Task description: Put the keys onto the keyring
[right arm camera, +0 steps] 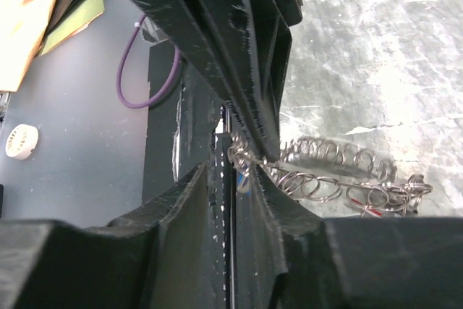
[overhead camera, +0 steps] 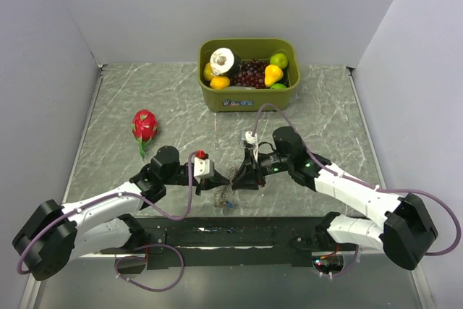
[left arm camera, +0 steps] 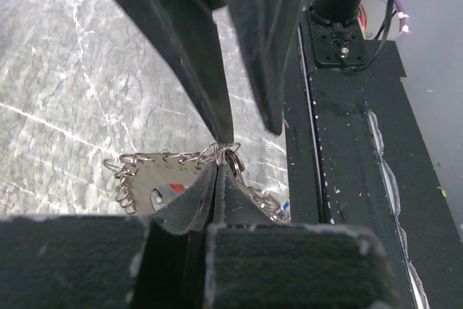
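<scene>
Jaws of the left gripper (left arm camera: 217, 170) are pressed together, clamped on a small wire loop at the rim of the keyring (left arm camera: 129, 179), low centre in the left wrist view. Jaws of the right gripper (right arm camera: 239, 173) stand narrowly apart. One of its fingertips (left arm camera: 226, 134) meets the same loop from the top of that frame, and the other is clear of it. The keyring runs toward the lower left, its rim strung with small split rings. A red-headed key (left arm camera: 176, 187) shows against it, and a blue-headed key (left arm camera: 283, 211) lies at lower right. Overhead, both grippers meet at lower centre of the grey marbled surface (overhead camera: 173, 99). A green bin (overhead camera: 249, 99) of fruit sits at upper centre. A dragon fruit (overhead camera: 145, 125) lies at left, well apart.
</scene>
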Action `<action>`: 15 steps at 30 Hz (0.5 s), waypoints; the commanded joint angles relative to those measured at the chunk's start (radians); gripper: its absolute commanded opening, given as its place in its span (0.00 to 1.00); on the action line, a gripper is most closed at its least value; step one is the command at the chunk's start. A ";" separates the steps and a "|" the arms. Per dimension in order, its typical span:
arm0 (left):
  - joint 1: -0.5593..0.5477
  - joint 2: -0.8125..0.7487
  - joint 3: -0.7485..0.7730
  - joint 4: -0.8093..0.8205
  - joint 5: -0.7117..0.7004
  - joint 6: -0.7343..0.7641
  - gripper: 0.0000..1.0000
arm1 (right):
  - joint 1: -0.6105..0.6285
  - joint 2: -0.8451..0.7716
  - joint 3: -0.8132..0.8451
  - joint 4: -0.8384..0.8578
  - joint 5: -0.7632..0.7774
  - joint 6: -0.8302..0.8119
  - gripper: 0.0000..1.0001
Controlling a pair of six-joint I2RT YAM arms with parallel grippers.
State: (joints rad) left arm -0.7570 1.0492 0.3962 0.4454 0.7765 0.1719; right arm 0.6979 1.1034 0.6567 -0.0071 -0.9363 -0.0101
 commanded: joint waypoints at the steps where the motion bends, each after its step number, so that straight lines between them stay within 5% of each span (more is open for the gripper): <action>1: -0.004 -0.040 -0.002 0.084 0.056 0.023 0.01 | 0.023 0.035 0.050 0.073 -0.018 0.009 0.33; 15: -0.004 -0.101 -0.046 0.135 0.081 0.029 0.01 | 0.026 0.030 0.035 0.068 0.025 0.009 0.20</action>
State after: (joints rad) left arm -0.7570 0.9852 0.3470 0.4839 0.7937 0.1745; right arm 0.7223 1.1587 0.6613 0.0082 -0.9237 0.0029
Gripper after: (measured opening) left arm 0.021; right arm 0.204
